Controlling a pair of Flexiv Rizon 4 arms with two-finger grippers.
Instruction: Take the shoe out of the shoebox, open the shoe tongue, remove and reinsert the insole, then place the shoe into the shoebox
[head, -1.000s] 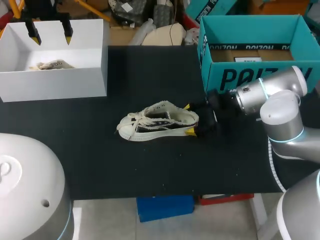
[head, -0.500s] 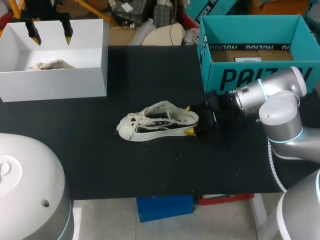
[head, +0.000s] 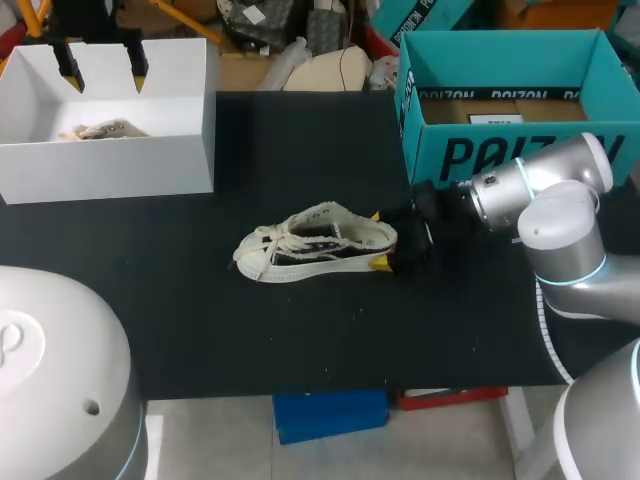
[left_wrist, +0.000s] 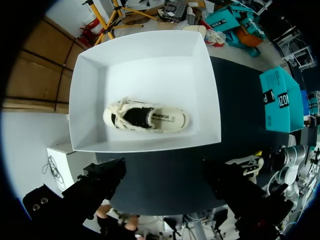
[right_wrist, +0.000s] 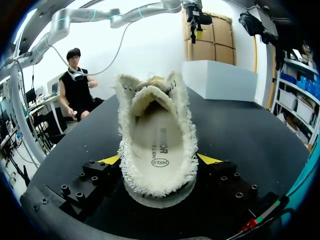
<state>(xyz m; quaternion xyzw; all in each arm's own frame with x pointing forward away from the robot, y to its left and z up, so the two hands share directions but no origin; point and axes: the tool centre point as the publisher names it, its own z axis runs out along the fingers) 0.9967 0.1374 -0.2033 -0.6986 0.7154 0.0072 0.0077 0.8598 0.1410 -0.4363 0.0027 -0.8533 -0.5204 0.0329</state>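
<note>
The shoe (head: 315, 245) lies on its sole near the middle of the black worktop (head: 300, 340), toe twd the left side, well apart from the white shoebox (head: 110, 165) at the far left corner. R claw (head: 378, 238) is at the heel, 1 yellow tip each side, pinching the shoe; the insole sits inside, seen from the wrist cam. L claw (head: 103, 72) hangs above the shoebox, fingers spread wide, nothing in them. A 2nd shoe (left_wrist: 146, 116) lies in that box. Teal box (head: 500, 150) at far right.
</note>
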